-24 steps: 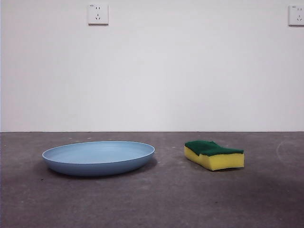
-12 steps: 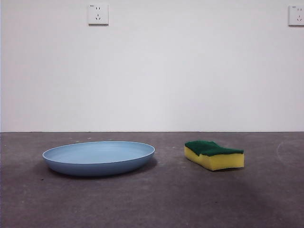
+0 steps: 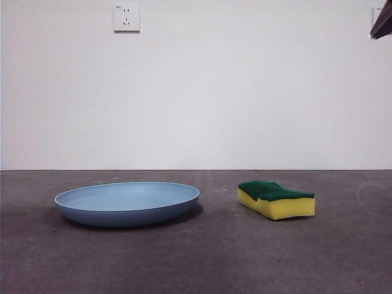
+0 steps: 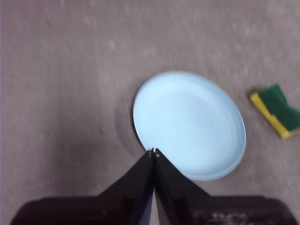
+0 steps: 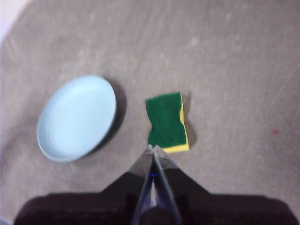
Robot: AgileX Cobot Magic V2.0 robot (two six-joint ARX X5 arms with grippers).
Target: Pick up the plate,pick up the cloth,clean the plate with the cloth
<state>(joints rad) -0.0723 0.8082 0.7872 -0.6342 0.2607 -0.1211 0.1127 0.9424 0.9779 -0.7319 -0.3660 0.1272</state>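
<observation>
A: What fills most of the front view?

B: The white wall [image 3: 196, 92] takes the whole upper half, and the grey counter [image 3: 196, 257] runs across the lower part. A wall socket [image 3: 126, 18] sits in the upper left of the frame.

A: And the task's things?

B: The plate [image 3: 127, 203], light blue and shallow, lies flat on the counter at lower left of centre. The cloth [image 3: 275, 199], a yellow sponge with a dark green top, lies on the counter right of centre, well apart from the plate and green side up.

A: Are the arms in that view?

B: Only a dark tip [image 3: 382, 24] shows at the upper right corner. It belongs to the right arm.

A: What does the left wrist view show?

B: The left pincer [image 4: 153, 151] hangs above the counter with its jaws together, their tips lined up with the near rim of the plate, holding nothing. The cloth appears at the right edge of that frame.

A: And the right wrist view?

B: The right pincer [image 5: 153, 147] also has its jaws pressed together and carries nothing. Its tips line up with the yellow edge of the cloth at the frame's centre, with the plate at centre left.
</observation>
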